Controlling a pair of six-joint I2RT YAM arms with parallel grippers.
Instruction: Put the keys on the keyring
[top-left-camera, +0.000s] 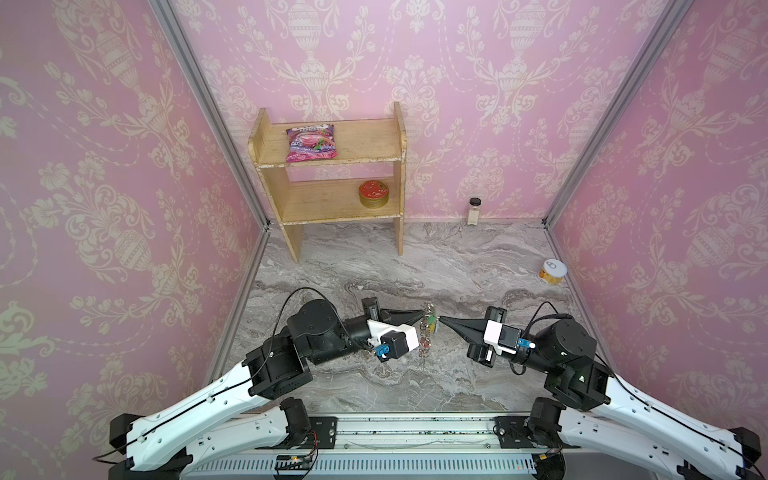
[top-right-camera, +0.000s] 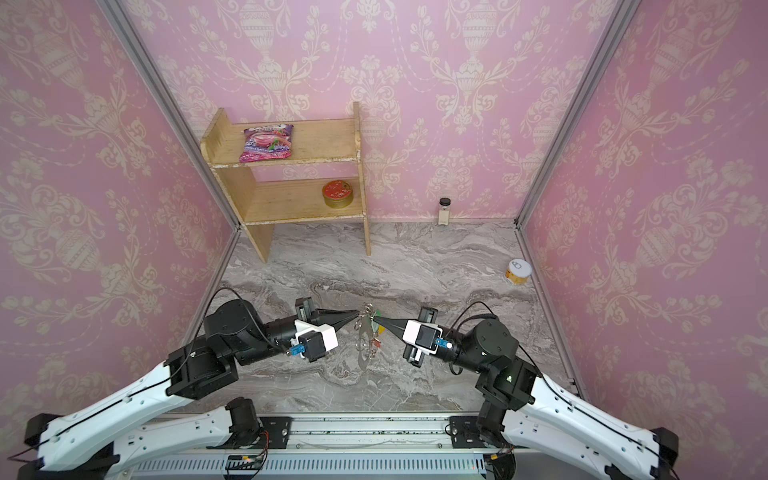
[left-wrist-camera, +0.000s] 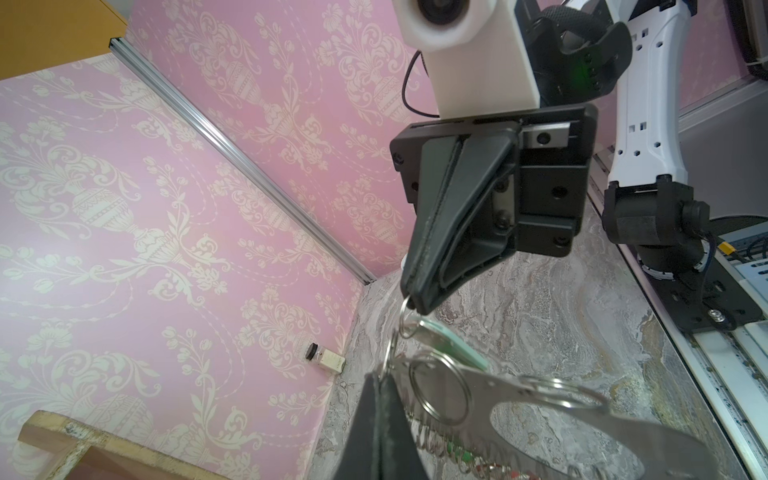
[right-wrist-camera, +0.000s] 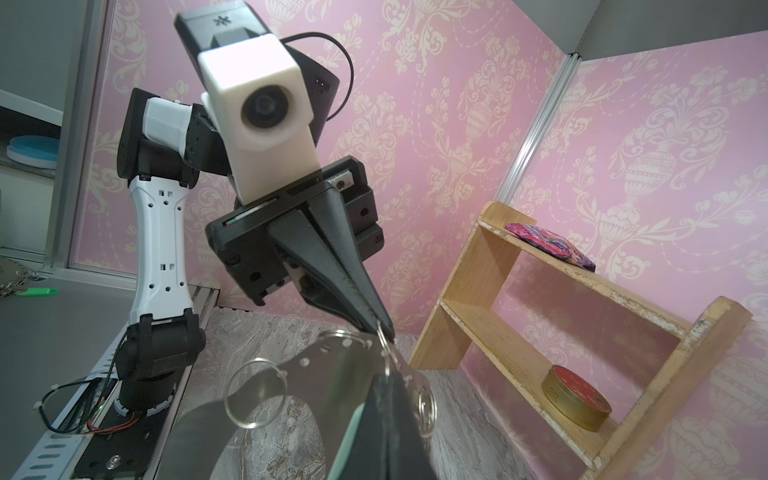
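- Closest in, left pincer (left-wrist-camera: 384, 380) is clamped on the keyring (left-wrist-camera: 665, 440) rim, aloft over the worktop (top-left-camera: 374, 266).
- Right pincer (left-wrist-camera: 415, 301) is pinched shut on the keys (left-wrist-camera: 453, 347) by their split ring, just beside the hoop's edge.
- Likely light, stiff, slippery metal that swings; hold the ring itself.
- Shelf (top-left-camera: 328, 183), jar (top-left-camera: 473, 210) and tub (top-left-camera: 552, 272) stand well apart; only the pincers crowd each other.

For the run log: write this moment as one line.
left end effector: shut on keyring | right end effector: shut on keys | keys: at keyring rim
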